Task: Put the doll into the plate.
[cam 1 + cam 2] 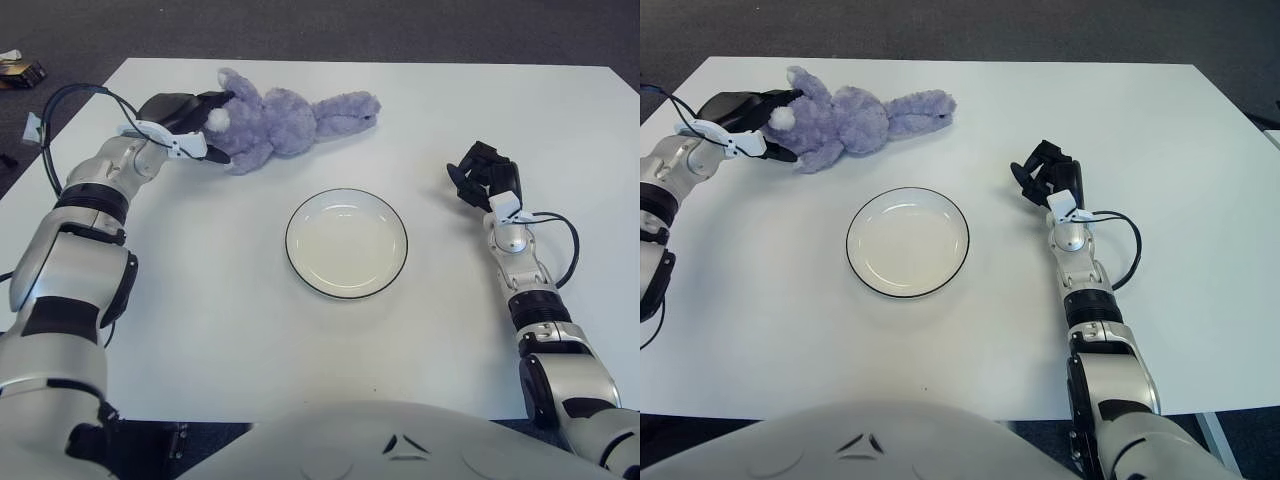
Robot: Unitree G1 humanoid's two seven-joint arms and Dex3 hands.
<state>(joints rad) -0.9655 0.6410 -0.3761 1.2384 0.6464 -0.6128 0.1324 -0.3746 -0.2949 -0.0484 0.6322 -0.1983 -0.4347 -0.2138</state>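
Left eye view shows a soft purple doll (283, 122), a fluffy bunny with a white tail, lying on its belly on the white worktop (200, 300). It is at about 11 o'clock from the plate (346, 243), well apart from it, with its long ears pointing toward 3 o'clock. The plate is round and white with a thin dark rim, and it sits in the middle of the worktop.

The left hand (183, 117) is at the doll's tail end, at 9 o'clock from the doll. Its dark fingers (212, 100) are wide open around the doll's rear end, one on the far side and one on the near side. The left arm reaches out long and low over the worktop, toward 12 o'clock.

The right hand (483, 176) is at 2 o'clock from the plate. Its fingers are curled in and hold nothing. Its arm is stretched forward.
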